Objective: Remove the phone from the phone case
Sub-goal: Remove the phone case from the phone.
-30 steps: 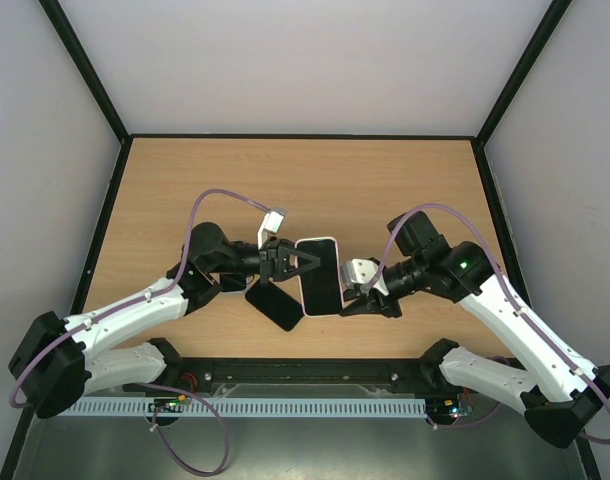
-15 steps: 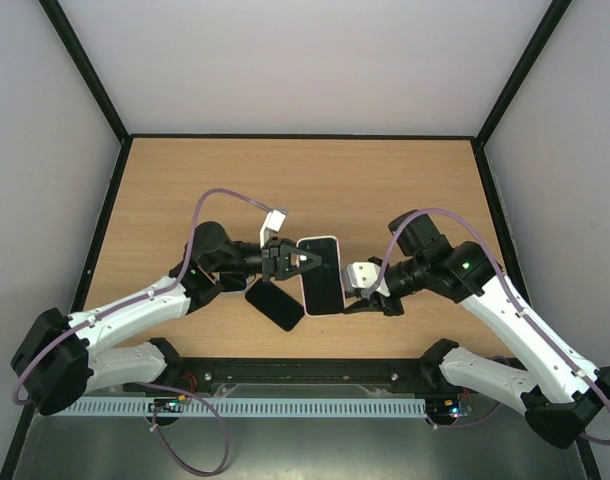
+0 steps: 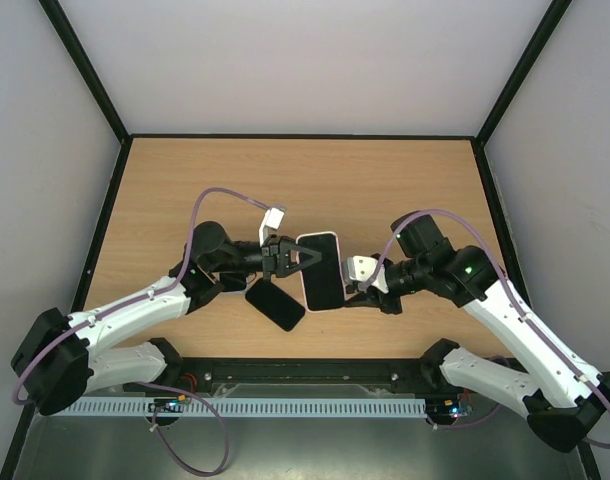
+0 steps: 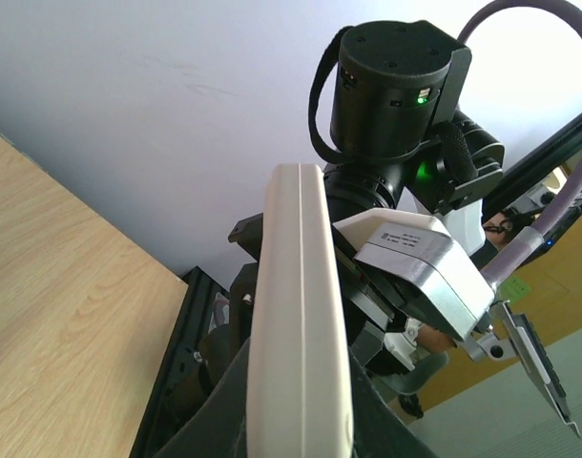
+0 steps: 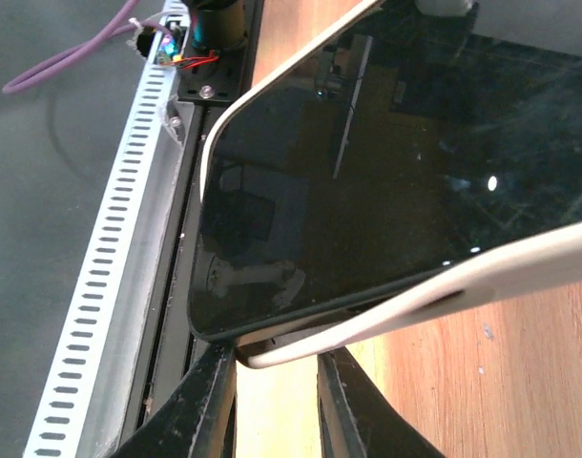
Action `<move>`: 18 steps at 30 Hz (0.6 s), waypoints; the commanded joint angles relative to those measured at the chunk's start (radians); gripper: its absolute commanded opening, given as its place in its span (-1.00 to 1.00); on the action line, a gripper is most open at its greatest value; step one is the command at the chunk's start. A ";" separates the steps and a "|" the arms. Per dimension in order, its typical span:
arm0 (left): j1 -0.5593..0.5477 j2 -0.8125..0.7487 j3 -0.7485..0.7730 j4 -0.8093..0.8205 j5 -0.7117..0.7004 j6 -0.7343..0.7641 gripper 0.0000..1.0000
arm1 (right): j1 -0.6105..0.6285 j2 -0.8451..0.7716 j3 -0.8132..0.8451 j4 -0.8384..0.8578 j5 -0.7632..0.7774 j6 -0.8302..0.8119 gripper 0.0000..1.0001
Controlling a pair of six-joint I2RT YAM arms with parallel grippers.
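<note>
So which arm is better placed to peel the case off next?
Likely the right. The right hand is at the case corner where the rim gapes off the phone; the left hand only clamps the opposite edge.

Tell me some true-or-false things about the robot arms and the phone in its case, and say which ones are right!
1. The pale soft phone case with rounded corners lies flat on the light wooden table. False: the left arm holds it up between its jaws.
2. The black slab phone is completely out of the case. False: it sits in the case, and only the rim at one corner has peeled away.
3. Another plain black phone lies on the table. True.
4. A purple cable loops over the left arm. True.
</note>
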 commanded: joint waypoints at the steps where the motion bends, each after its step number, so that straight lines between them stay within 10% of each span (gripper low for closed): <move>1: -0.052 -0.019 0.024 0.075 0.149 -0.062 -0.95 | -0.013 0.004 -0.018 0.293 0.178 0.114 -0.63; 18: -0.064 -0.011 0.033 -0.062 0.120 0.046 -0.95 | -0.088 0.058 0.030 0.455 0.032 0.476 -0.36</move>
